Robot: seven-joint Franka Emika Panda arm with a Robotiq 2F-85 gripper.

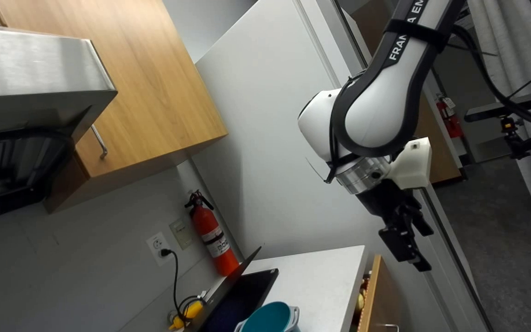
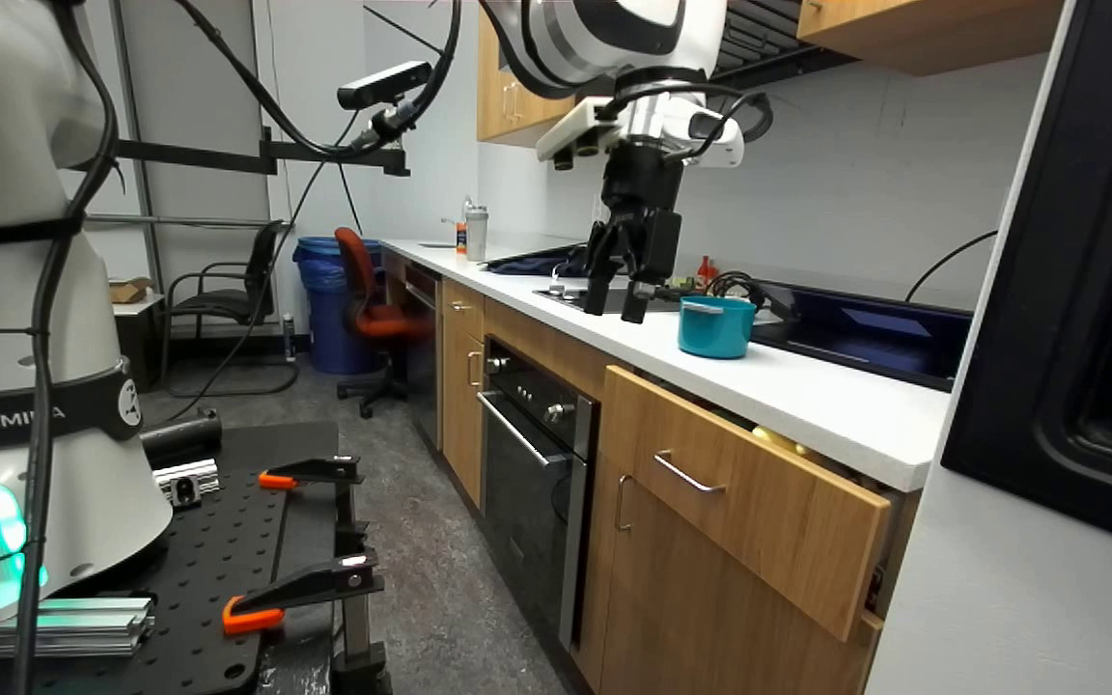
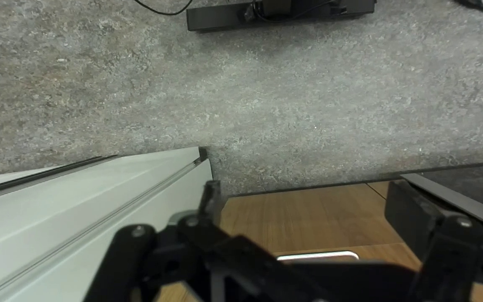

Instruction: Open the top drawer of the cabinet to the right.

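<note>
Drawer (image 2: 778, 521) at the top of the low wooden cabinet (image 2: 681, 608), partly open. In an exterior view, its front stands out from under the white countertop (image 2: 826, 396); pale yellow contents (image 2: 778, 439), too small to identify, show in the slot behind it. A metal handle (image 2: 689, 472) runs across part of the front. The claw (image 2: 616, 301) of the white arm (image 1: 383, 110) hangs apart from the drawer and higher than the handle, its fingers (image 2: 597, 291) pointing down and set wide. The wrist view shows a broad space between the two fingers; the handle appears in line with it, partly covered by the claw's dark body. On the countertop, a teal pot (image 2: 715, 330) stands upright near a dark object (image 2: 865, 333) whose kind cannot be told. An oven (image 2: 527, 502) adjoins the cabinet. A tall pale panel (image 1: 270, 152) rises at the end of the countertop, and a red fire extinguisher (image 1: 212, 237) is set against the wall (image 1: 85, 258) just beside it. A wooden cupboard (image 1: 145, 92) hangs higher on that wall, bordered by a steel hood (image 1: 30, 69). Grey floor (image 3: 266, 105) fills the upper part of the wrist view, with a dark bar (image 3: 220, 19) at its top edge.
</note>
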